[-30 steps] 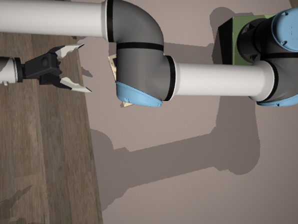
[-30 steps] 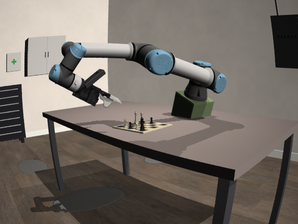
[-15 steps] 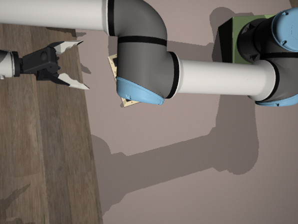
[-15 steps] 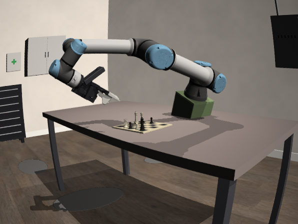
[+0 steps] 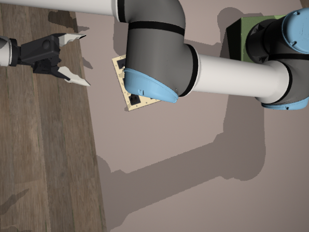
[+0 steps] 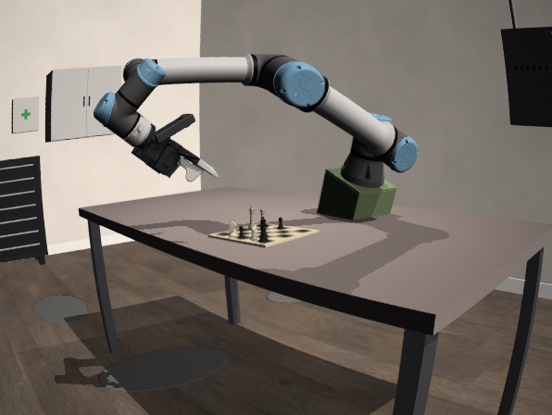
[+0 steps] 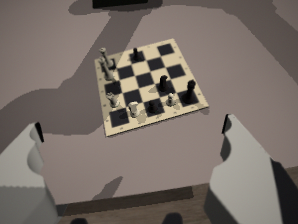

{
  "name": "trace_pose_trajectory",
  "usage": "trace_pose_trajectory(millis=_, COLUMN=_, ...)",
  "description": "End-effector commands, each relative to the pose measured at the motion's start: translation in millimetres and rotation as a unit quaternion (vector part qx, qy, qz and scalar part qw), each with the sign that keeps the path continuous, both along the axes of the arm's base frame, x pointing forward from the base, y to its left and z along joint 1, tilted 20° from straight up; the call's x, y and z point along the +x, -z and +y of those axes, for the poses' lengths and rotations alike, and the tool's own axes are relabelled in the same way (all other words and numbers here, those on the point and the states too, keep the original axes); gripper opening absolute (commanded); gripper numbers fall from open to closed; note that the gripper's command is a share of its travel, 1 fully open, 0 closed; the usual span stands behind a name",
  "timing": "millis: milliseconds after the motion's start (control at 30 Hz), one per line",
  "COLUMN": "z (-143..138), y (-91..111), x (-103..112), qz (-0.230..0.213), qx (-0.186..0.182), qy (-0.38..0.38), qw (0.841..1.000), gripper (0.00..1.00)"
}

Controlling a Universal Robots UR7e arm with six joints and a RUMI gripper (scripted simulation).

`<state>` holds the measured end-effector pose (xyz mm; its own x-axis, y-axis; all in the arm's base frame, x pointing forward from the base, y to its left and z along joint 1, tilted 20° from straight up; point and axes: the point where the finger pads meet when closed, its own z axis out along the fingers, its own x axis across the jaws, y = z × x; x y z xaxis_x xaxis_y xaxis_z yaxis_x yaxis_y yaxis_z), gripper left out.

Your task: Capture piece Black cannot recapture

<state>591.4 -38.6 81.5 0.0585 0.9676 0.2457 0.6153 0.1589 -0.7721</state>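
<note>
The small chessboard [image 7: 150, 85] lies on the grey-brown table and carries several white and several black pieces, all upright. In the wrist view two tall white pieces [image 7: 105, 64] stand at its far left corner. A white knight [image 7: 133, 108], a black pawn [image 7: 152, 105] and a white pawn [image 7: 171, 99] stand in the near rows. A tall black piece [image 7: 190, 91] stands near the right edge. My gripper [image 6: 204, 175] is open and empty. It hangs high above the table's edge, well away from the board [image 6: 267, 232]. In the overhead view the gripper [image 5: 86, 60] is left of the board [image 5: 129, 96], which my arm mostly hides.
The arm's green base block [image 6: 357, 198] stands on the table behind the board. The table edge [image 5: 89, 124] runs just under the gripper, with wooden floor beyond it. The elbow [image 5: 155, 52] hangs over the board in the overhead view.
</note>
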Motion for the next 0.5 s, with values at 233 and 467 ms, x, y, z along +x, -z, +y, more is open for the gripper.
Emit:
trace_pose_trajectory(millis=233, z=-21.4, y=-14.6, x=-12.2, qz=-0.059, qx=0.015, qy=0.032, qw=0.998, gripper=1.0)
trace_pose_trajectory(millis=467, z=-34.2, y=-22.6, x=-28.9, qz=-0.102, qx=0.025, qy=0.053, qw=0.993, gripper=1.0)
